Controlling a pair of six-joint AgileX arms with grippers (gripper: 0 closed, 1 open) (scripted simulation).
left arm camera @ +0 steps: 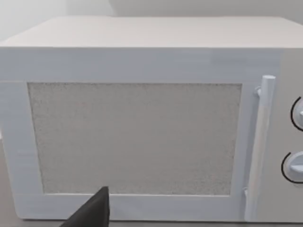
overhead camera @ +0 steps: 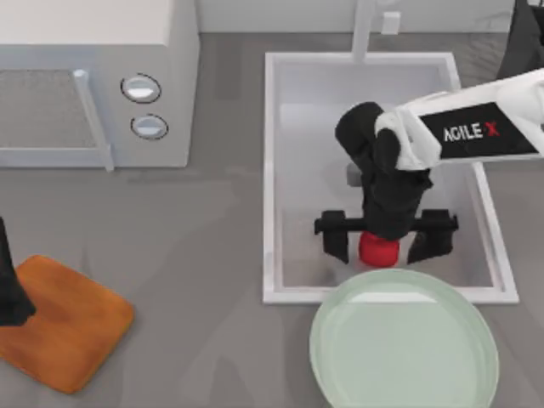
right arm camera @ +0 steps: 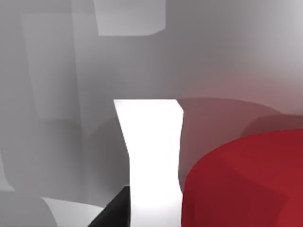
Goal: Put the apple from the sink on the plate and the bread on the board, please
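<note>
right pincer (overhead camera: 380, 242) is spread wide around the apple (overhead camera: 379, 250) down in the sink (overhead camera: 274, 170), plate (overhead camera: 404, 344) just beside. left arm parked over the board (overhead camera: 64, 327), can't tell its pincer.

We see a grey table (overhead camera: 212, 246) carrying four things. A white microwave (overhead camera: 98, 81) stands at its far left, its door and two round knobs facing the near side. The white sink (overhead camera: 274, 170) is set into the table right of centre, its faucet post at the far rim. The pale green plate (overhead camera: 404, 344) lies just beside the sink's near rim. The wooden board (overhead camera: 72, 327) lies at the near left, turned at an angle.
</note>
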